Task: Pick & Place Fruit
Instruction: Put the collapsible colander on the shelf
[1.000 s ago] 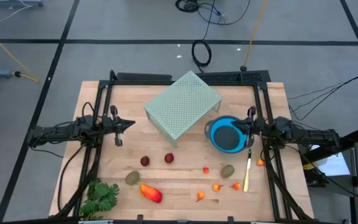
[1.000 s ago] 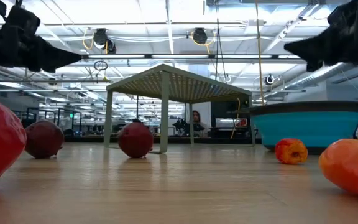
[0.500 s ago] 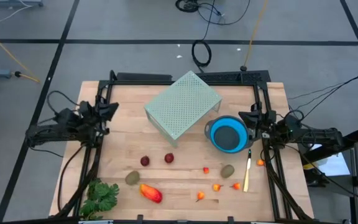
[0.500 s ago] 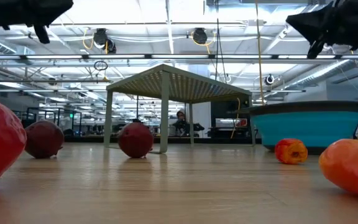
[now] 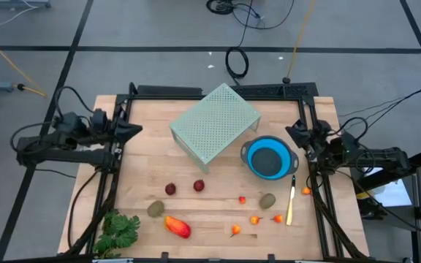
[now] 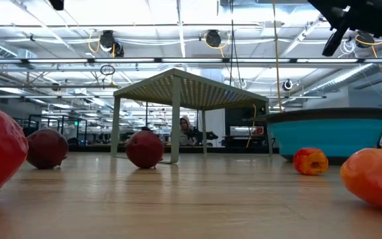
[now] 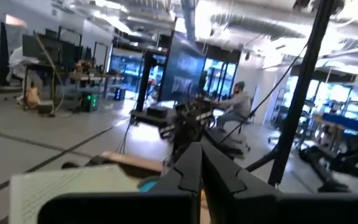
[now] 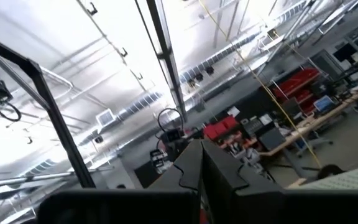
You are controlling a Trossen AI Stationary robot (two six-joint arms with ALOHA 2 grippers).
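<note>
In the high view the fruit lies along the lower part of the surface (image 5: 218, 164): a long red-orange piece (image 5: 177, 226) at lower left, its axis running upper-left to lower-right, two olive ovals (image 5: 156, 209) (image 5: 267, 200), tiny orange bits (image 5: 255, 219), and two dark-red balls (image 5: 170, 189) (image 5: 199, 185) at centre. Above these sit a blue bowl (image 5: 269, 158) and a green rack (image 5: 215, 123). The left gripper (image 5: 134, 130) and right gripper (image 5: 292, 132), both closed and empty, hang at the surface's side edges. The balls lie below and right of the left gripper, likely nearer it.
</note>
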